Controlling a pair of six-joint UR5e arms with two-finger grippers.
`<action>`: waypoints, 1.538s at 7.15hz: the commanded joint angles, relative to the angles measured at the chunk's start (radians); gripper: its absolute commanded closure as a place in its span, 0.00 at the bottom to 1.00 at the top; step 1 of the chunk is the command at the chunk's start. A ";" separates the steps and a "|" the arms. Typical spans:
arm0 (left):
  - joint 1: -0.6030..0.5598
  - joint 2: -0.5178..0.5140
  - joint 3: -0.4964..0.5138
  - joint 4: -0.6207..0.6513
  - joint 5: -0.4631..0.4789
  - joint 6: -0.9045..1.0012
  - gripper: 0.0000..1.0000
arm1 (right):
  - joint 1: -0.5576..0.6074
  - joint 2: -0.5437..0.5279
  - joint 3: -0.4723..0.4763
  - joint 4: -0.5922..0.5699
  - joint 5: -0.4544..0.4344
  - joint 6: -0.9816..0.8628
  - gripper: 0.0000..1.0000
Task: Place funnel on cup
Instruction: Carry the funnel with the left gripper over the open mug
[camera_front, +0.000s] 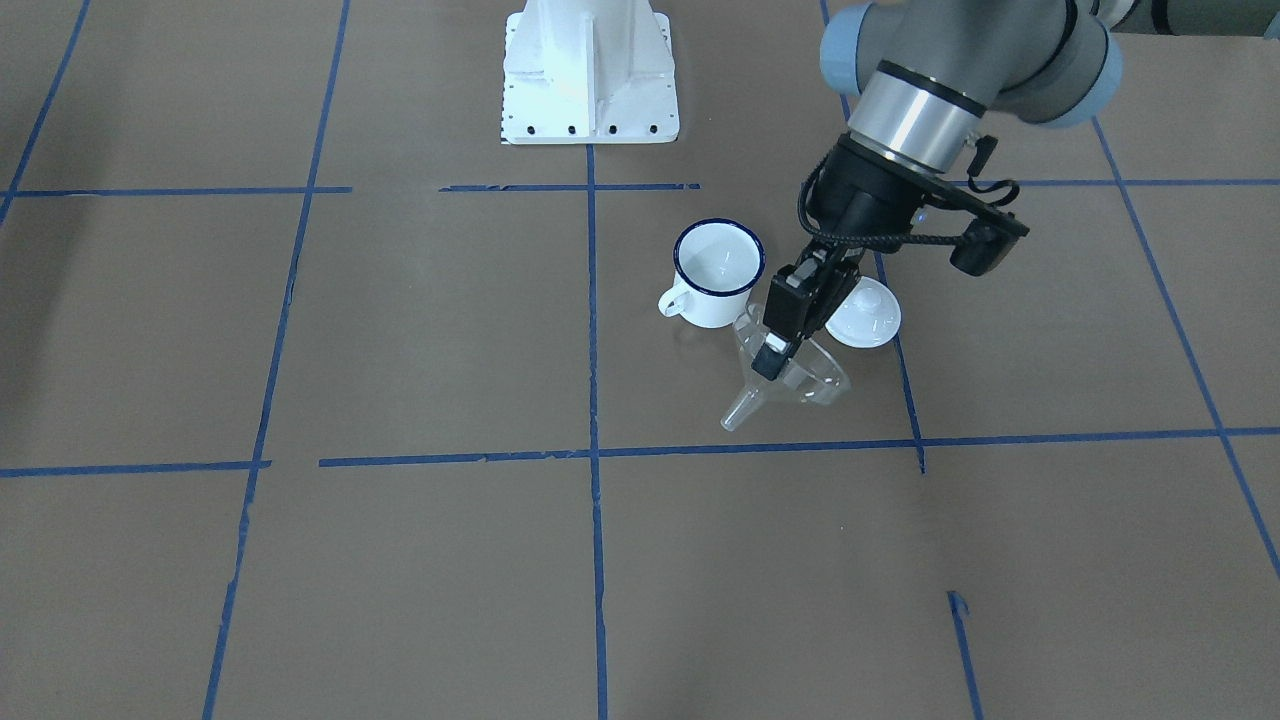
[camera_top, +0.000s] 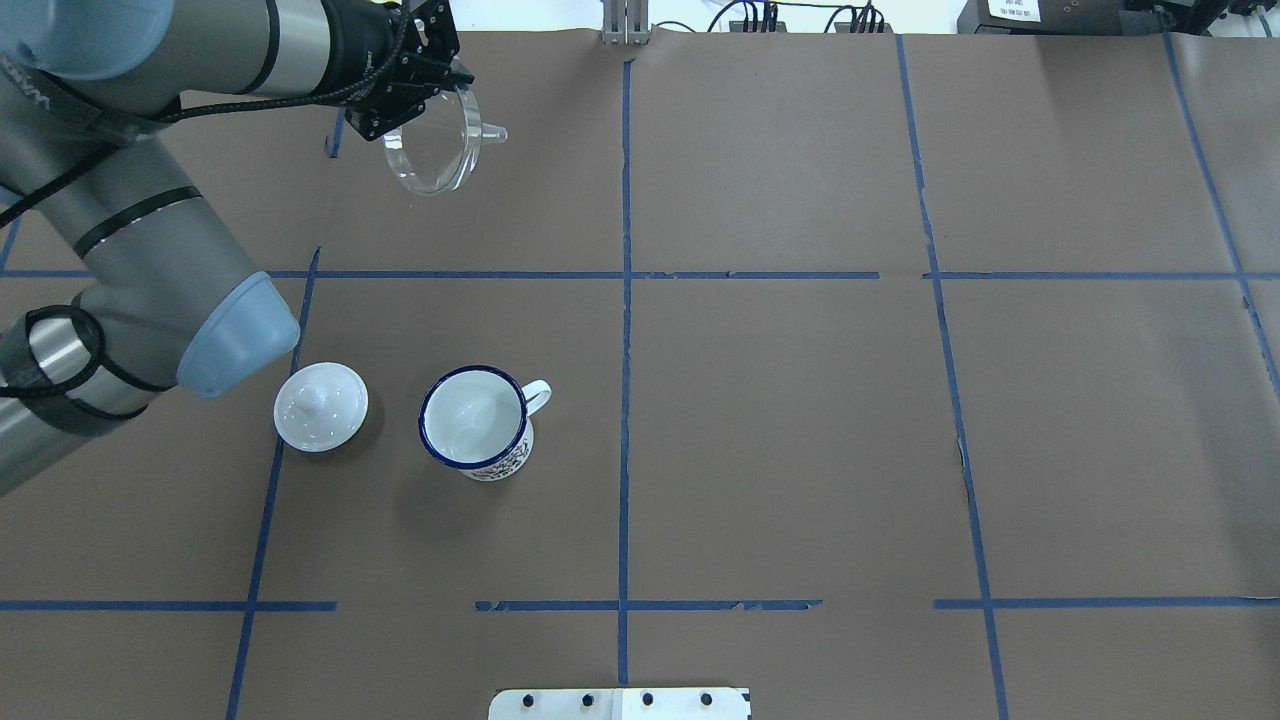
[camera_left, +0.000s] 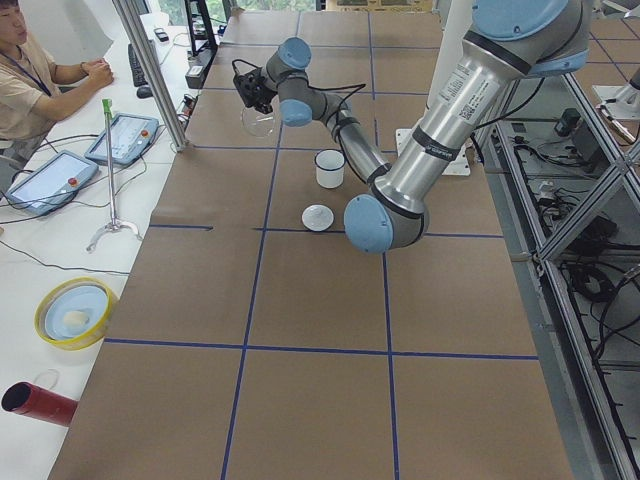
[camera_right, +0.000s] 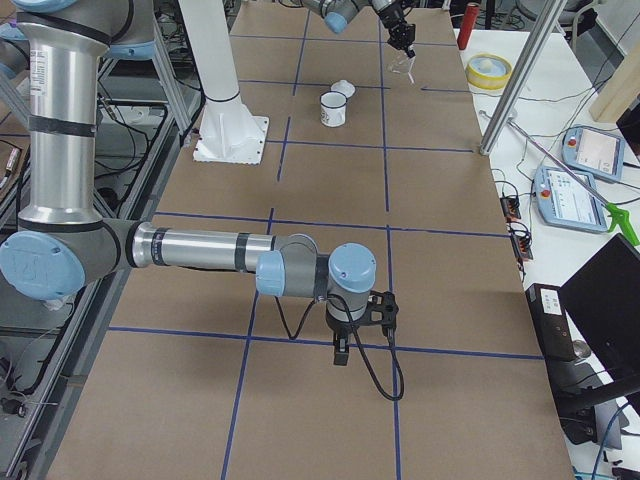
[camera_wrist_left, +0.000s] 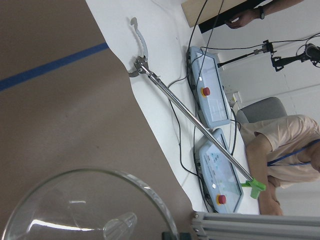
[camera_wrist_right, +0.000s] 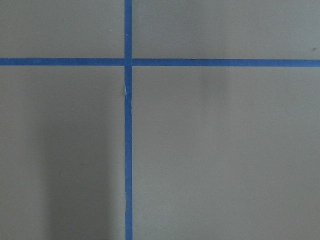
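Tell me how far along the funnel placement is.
Done: the left gripper is shut on the funnel, held off the table. In hand: it hangs tilted, spout sideways. Left: bring it over the empty cup, spout down, release.

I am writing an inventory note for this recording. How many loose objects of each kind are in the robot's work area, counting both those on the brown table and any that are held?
clear funnel: 1
white mug with blue rim: 1
white knobbed lid: 1
Total: 3
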 joint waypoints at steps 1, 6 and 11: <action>0.064 -0.053 -0.140 0.403 -0.031 0.151 1.00 | 0.000 0.000 0.000 0.000 0.000 0.000 0.00; 0.185 -0.341 0.060 0.911 -0.048 0.344 1.00 | 0.000 0.000 0.000 0.000 0.000 0.000 0.00; 0.298 -0.275 0.146 0.904 -0.036 0.368 1.00 | 0.000 0.000 0.000 0.000 0.000 0.000 0.00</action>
